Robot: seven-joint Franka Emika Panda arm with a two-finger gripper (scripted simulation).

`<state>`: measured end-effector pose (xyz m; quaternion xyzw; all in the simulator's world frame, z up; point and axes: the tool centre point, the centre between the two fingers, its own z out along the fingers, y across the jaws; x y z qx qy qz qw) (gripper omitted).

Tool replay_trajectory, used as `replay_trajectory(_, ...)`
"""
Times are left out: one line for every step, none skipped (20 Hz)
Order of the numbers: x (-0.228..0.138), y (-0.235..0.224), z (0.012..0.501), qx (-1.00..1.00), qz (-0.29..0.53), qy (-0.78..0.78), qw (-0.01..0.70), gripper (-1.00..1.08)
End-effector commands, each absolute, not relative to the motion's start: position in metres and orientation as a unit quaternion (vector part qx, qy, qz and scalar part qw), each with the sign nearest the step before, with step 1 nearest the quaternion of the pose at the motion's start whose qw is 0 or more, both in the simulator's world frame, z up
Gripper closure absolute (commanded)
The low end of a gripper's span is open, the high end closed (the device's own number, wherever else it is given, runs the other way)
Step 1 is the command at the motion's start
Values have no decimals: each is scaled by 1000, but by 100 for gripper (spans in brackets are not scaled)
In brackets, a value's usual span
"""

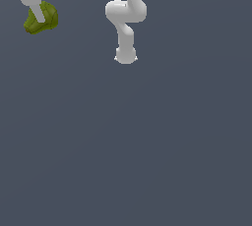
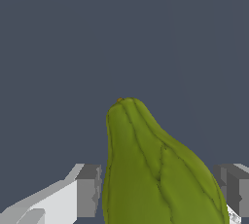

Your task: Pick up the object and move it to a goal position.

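Carrying step, probably: gripper (image 2: 158, 194) clamped on the green chunk (image 2: 155, 169), seemingly lifted. Next: steady travel to the goal, unseen here.

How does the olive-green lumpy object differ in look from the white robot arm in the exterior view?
The olive-green lumpy object is green and faceted; the white robot arm is white and smooth. The object is a small compact chunk; the arm is far larger, long and jointed. Both appear against the same plain grey-blue background.
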<state>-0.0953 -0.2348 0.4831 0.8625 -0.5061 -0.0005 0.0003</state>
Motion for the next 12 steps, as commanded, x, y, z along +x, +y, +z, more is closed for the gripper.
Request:
replay_trajectory(-95, -239, 494, 863, 0, -506, 0, 108)
replay_trajectory(-95, -240, 498, 863, 0, -506, 0, 108)
replay_trajectory(-95, -241, 500, 863, 0, -506, 0, 108)
replay_trajectory(-95, -242, 503, 863, 0, -506, 0, 108)
replay_trajectory(-94, -243, 505, 863, 0, -506, 0, 108)
replay_trajectory(-94, -243, 507, 863, 0, -506, 0, 108)
replay_trajectory(-94, -244, 508, 863, 0, -506, 0, 108)
replay_trajectory(-94, -244, 509, 863, 0, -506, 0, 108)
replay_trajectory(-94, -245, 510, 863, 0, -506, 0, 108)
replay_trajectory(-94, -245, 510, 863, 0, -506, 0, 108)
replay_trajectory(-94, -245, 511, 863, 0, -506, 0, 108)
replay_trajectory(-94, -245, 511, 863, 0, -506, 0, 108)
